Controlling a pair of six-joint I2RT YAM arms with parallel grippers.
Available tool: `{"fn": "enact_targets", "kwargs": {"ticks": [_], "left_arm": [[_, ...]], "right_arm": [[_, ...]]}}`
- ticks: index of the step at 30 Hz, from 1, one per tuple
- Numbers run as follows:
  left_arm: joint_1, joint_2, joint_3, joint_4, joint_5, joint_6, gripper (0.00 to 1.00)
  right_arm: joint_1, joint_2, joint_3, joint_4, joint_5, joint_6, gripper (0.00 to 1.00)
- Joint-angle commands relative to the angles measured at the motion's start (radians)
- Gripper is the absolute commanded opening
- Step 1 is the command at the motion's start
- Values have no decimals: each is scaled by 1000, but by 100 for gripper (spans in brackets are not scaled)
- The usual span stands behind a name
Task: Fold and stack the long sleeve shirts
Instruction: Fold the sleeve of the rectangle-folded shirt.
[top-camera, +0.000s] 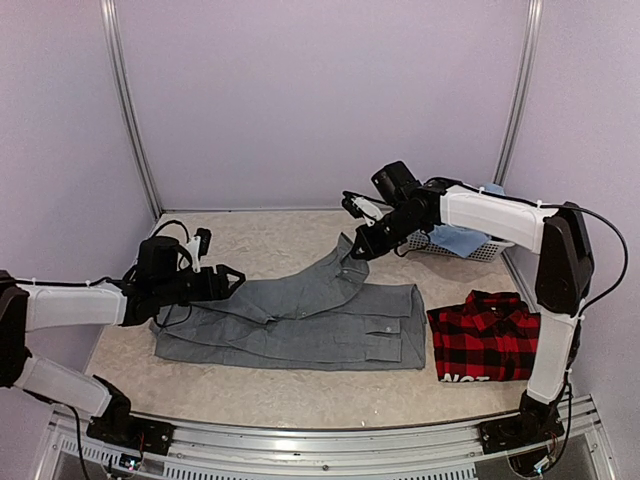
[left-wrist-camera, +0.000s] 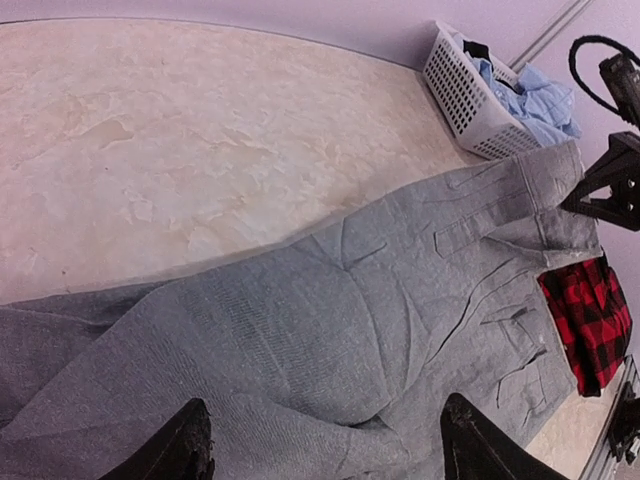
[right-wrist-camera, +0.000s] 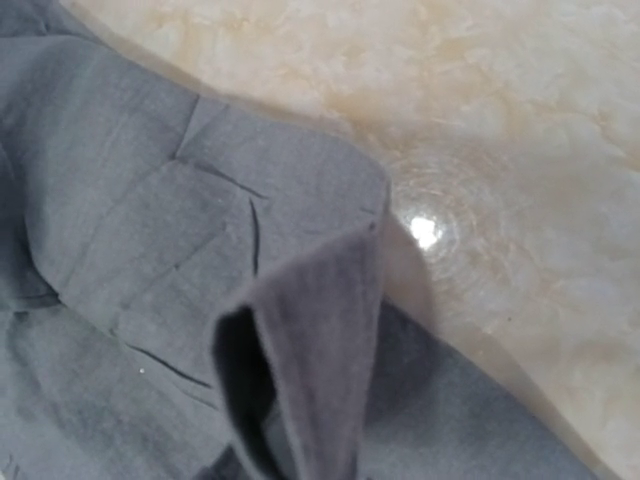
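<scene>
The grey shirt (top-camera: 300, 320) lies flat across the middle of the table, with one sleeve running up toward the back. My right gripper (top-camera: 362, 247) is shut on the end of that sleeve and lifts a fold of grey cloth (right-wrist-camera: 320, 330); its fingers are hidden in the right wrist view. My left gripper (top-camera: 232, 283) hangs open just over the shirt's left end. Its two fingertips (left-wrist-camera: 190, 445) stand wide apart over the grey cloth (left-wrist-camera: 330, 320), with nothing between them. The red-and-black plaid shirt (top-camera: 485, 335) lies folded at the right.
A white basket (top-camera: 470, 248) holding blue cloth stands at the back right, behind the right arm. Bare beige tabletop (top-camera: 260, 240) shows behind the grey shirt. Lilac walls enclose the table on three sides.
</scene>
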Motion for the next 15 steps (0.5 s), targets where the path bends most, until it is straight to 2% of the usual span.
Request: {"fn": "enact_targets", "kwargs": {"ticks": [1,7,15], "left_arm": [[-65,44,-28,49,30,71,74],[-221,71,-3,16,-222,145,74],[-317,220,135,-38,-338,122,74]], "right_arm": [[-8,-57,25,-49,10,20,0],[-8,-63,8,-65,4,15,0],[-7,-90,-50,-45,-6,21,0]]}}
